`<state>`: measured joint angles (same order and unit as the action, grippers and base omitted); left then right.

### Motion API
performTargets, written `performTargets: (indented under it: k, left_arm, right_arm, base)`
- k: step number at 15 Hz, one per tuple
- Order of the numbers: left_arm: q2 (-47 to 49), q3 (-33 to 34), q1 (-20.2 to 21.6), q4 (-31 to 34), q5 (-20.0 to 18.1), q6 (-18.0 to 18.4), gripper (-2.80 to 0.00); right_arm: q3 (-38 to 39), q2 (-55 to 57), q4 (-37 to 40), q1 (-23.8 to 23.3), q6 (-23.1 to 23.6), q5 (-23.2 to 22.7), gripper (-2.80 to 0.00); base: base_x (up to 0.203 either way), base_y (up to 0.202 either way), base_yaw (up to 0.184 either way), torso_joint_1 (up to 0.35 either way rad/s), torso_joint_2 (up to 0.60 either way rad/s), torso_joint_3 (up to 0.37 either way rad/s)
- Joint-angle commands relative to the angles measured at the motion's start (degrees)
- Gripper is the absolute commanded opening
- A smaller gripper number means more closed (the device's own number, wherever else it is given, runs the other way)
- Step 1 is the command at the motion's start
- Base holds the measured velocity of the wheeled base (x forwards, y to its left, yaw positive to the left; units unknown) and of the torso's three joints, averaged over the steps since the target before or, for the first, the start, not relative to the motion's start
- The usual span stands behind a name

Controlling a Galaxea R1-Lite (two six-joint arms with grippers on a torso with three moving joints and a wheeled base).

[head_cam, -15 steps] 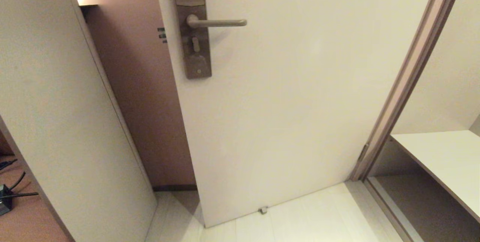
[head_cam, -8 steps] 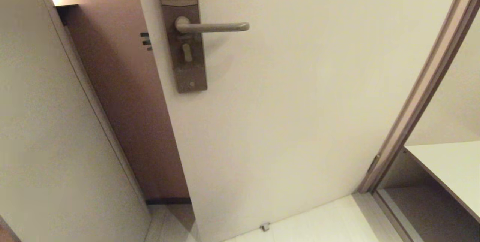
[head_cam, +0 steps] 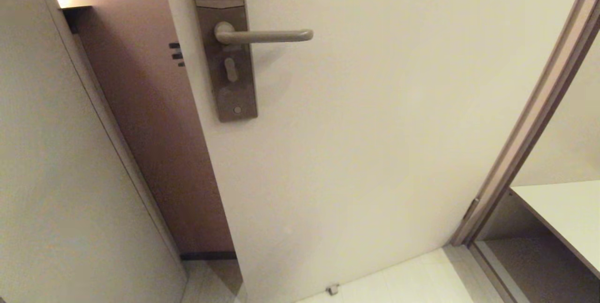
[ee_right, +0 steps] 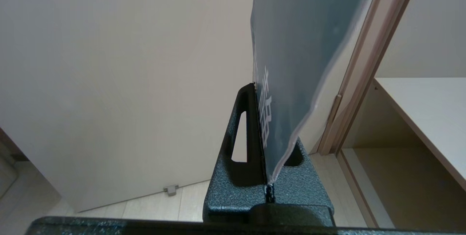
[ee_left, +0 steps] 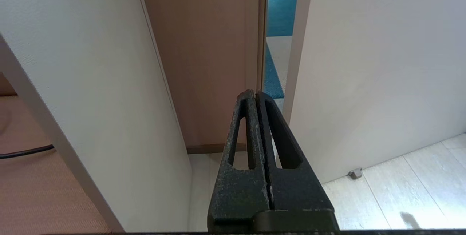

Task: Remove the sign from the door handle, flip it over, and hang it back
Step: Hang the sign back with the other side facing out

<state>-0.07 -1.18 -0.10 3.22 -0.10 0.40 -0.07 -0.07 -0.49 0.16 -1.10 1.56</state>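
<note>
Right gripper (ee_right: pixel 259 93) pinched tight on the sign (ee_right: pixel 302 46), blue-grey face with white lettering showing, card standing up from between the fingers in front of the pale door (ee_right: pixel 127 64); lettering too edge-on to read. Left gripper (ee_left: pixel 256 95) pressed together, holding nothing, pointed toward the gap between a white panel (ee_left: pixel 91 82) and the door's free edge. Neither arm shows in the head view. Small door stop (head_cam: pixel 332 289) at the door's bottom edge on the light floor (head_cam: pixel 403 279). Farther up, near the door's left edge, the door handle (head_cam: pixel 265 36) sits level on its tall plate (head_cam: pixel 229 59), bare, nothing hanging on it. White shelf (head_cam: pixel 562 209) beyond the door frame (head_cam: pixel 529 120) at right.
</note>
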Motion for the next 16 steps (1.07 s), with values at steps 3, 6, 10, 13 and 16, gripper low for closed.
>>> performTargets:
  k: [3, 6, 10, 13, 16]
  left_arm:
    - [0.07, -0.05, 0.01, 0.03, 0.01, 0.04, -2.80]
    - [0.07, -0.02, 0.01, 0.03, 0.01, 0.04, -2.80]
    - [0.07, 0.04, 0.01, 0.03, 0.01, 0.04, -2.80]
    - [0.07, -0.05, 0.01, 0.03, 0.01, 0.04, -2.80]
    - [0.07, 0.03, 0.01, 0.03, 0.01, 0.04, -2.80]
  right_arm:
    - [-0.01, 0.07, -0.04, 0.02, 0.04, 0.02, -2.80]
    - [0.07, 0.07, -0.04, 0.02, 0.04, 0.02, -2.80]
    - [0.06, 0.07, -0.04, 0.02, 0.04, 0.02, -2.80]
    - [-0.01, 0.07, -0.04, 0.02, 0.04, 0.02, -2.80]
    - [-0.01, 0.07, -0.04, 0.02, 0.04, 0.02, -2.80]
  base:
    - [0.000, 0.000, 0.000, 0.000, 0.00, 0.000]
    - [0.000, 0.000, 0.000, 0.000, 0.00, 0.000]
    - [0.000, 0.000, 0.000, 0.000, 0.00, 0.000]
    - [0.000, 0.000, 0.000, 0.000, 0.00, 0.000]
    - [0.000, 0.000, 0.000, 0.000, 0.00, 0.000]
